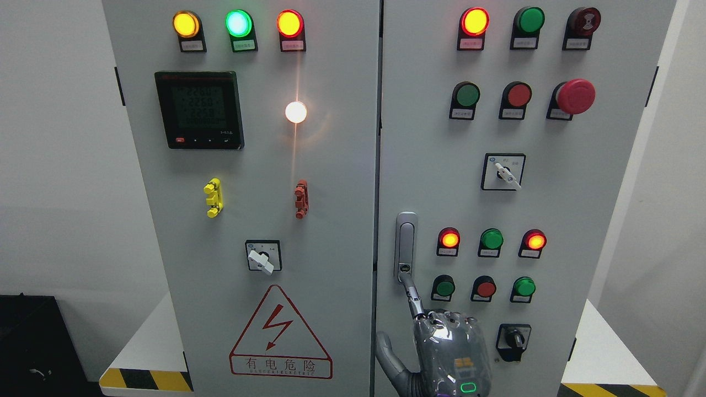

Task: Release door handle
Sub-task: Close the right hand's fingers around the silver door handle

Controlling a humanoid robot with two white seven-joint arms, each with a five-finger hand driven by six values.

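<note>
The silver door handle [406, 242] stands upright on the right cabinet door [551, 198], close to the seam between the two doors. My right hand [449, 353] comes up from the bottom edge, its back towards the camera. Its index finger [411, 295] is stretched straight up and its tip touches the lower end of the handle, by the keyhole. The thumb [388, 353] is spread out to the left, away from the handle. No finger wraps around the handle. The other fingers are hidden behind the hand. The left hand is out of view.
Lit lamps, push buttons [488, 240], a red mushroom stop button [575, 96] and rotary switches [513, 337] crowd the right door around the hand. The left door [248, 220] carries a meter, a selector switch and a warning triangle. Both doors look closed.
</note>
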